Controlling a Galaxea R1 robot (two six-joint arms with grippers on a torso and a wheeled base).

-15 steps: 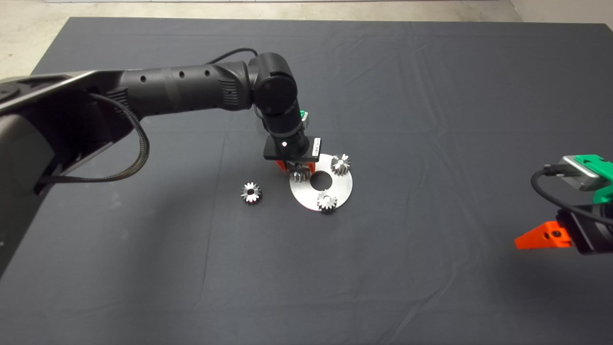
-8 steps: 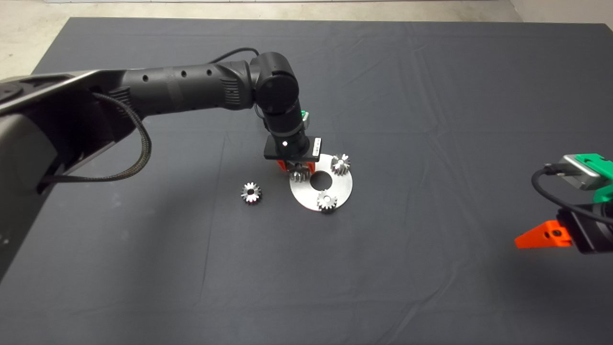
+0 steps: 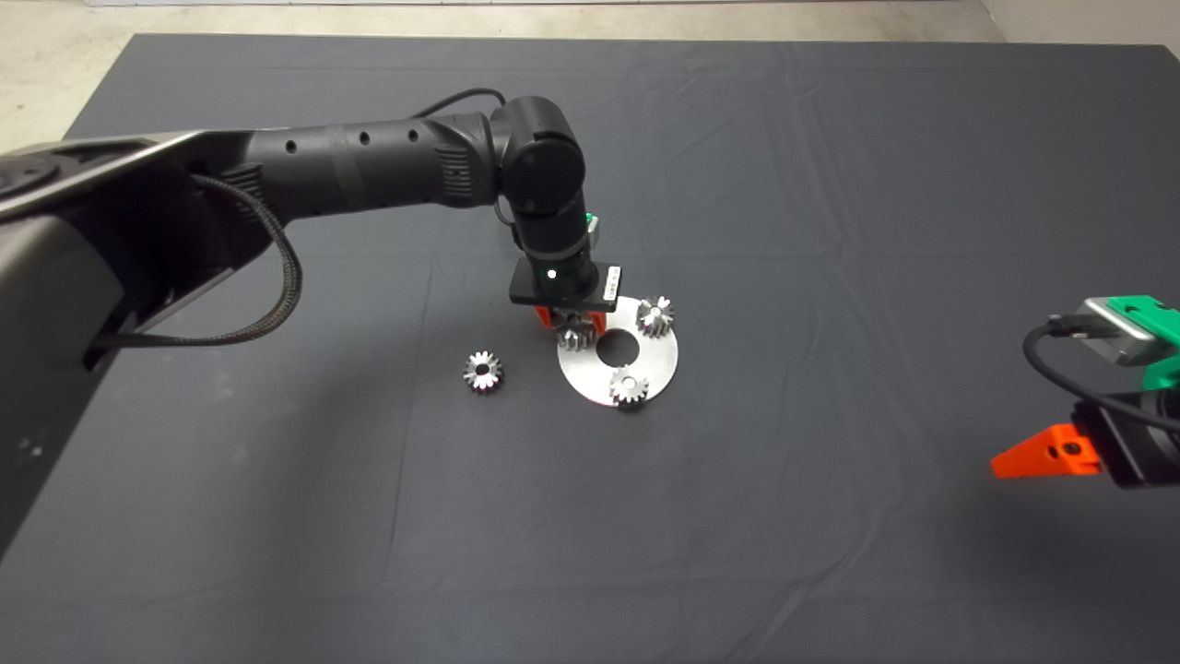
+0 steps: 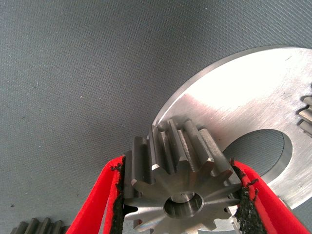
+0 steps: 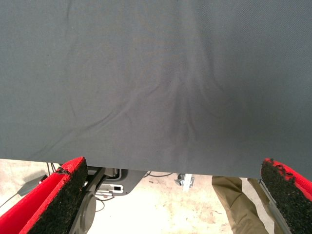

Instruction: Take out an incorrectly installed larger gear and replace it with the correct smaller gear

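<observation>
At the lower right edge of the head view I have the right gripper (image 3: 1046,456) parked, and its wrist camera shows the pads spread wide over bare mat (image 5: 156,73), with a person's leg (image 5: 239,204) beyond the tabletop edge.

Left of centre, the smaller gear (image 3: 483,371) lies loose on the mat, just beside the round metal plate (image 3: 654,355).

On the plate's near rim sits one small gear (image 3: 629,385), with another (image 3: 655,316) at its far right.

At the plate's left rim my left gripper (image 4: 180,195) is pinching the larger gear (image 4: 181,183), pads against opposite teeth.

I judge this gear to be solid steel: stiff, fairly heavy for its size, and slick. The grip across the tooth tips looks right to me, squeezed firmly and lifted straight up, so that it neither slips nor binds.
</observation>
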